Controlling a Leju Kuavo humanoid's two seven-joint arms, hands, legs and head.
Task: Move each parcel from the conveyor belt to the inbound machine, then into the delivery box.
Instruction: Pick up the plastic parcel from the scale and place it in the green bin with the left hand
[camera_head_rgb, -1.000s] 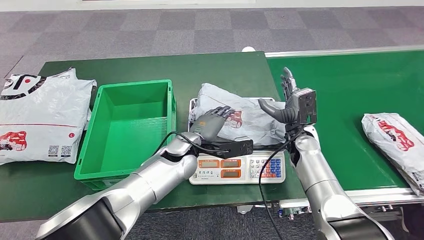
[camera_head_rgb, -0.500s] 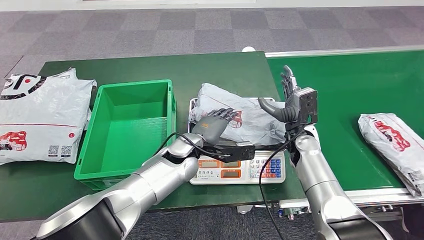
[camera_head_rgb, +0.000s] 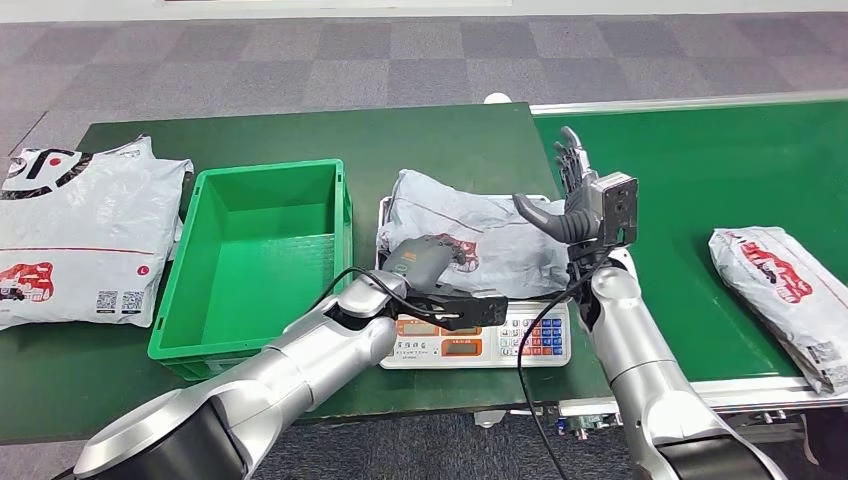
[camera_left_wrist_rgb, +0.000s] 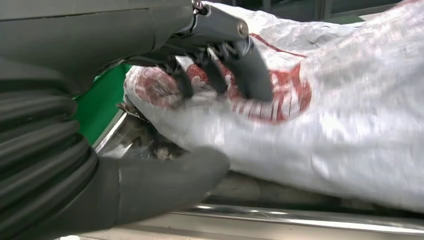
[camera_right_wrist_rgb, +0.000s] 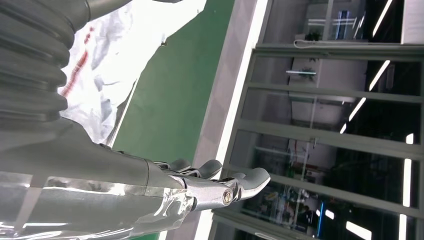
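Head view, read left to right: the delivery box (camera_head_rgb: 255, 255) is seen empty, the weighed parcel (camera_head_rgb: 480, 240) on the inbound machine (camera_head_rgb: 480, 335) is being clasped by the left hand (camera_head_rgb: 420, 258), still closing, the right hand (camera_head_rgb: 568, 195) is held spread and empty, and a second parcel (camera_head_rgb: 780, 290) is left waiting on the conveyor belt (camera_head_rgb: 690, 180).

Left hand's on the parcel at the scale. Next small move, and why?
Probably close the grip and lift. The left hand has its fingers curled over the parcel on the scale with the thumb under its edge. The right hand stands apart, open. The green crate beside the scale looks like the next stop.
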